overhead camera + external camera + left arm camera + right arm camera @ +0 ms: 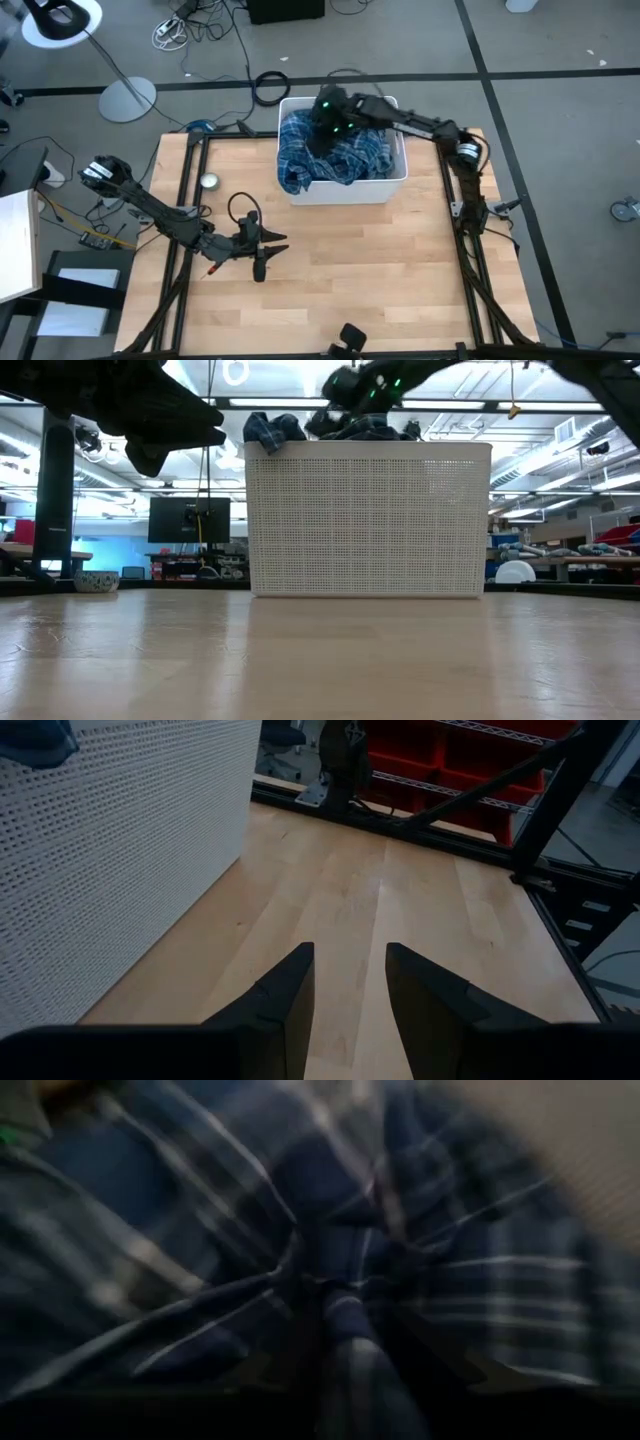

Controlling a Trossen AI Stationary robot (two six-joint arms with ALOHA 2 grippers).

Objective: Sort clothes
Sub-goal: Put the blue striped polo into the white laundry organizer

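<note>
Blue-and-white plaid fabric shirts [340, 160]: heaped in white perforated plastic bin [345, 189] at the wooden bench's [380, 270] far edge. Left end effector [348, 982]: spread, empty, above bench. Right end effector [325, 112]: buried in plaid; wrist view blurred, closure cannot be told.

1. Right gripper [325, 122]: fingertips buried in the plaid shirts [335, 155], grip not discernible
2. Plaid shirts, right wrist view [330, 1270]: blurred, folds indistinct
3. Bin [368, 518]: contents hidden behind its wall in the low view, only cloth tops showing
4. Bin, left wrist view [110, 850]: cut off by the frame
5. Small round object [209, 181] near the table's left rail: too small to identify
</note>
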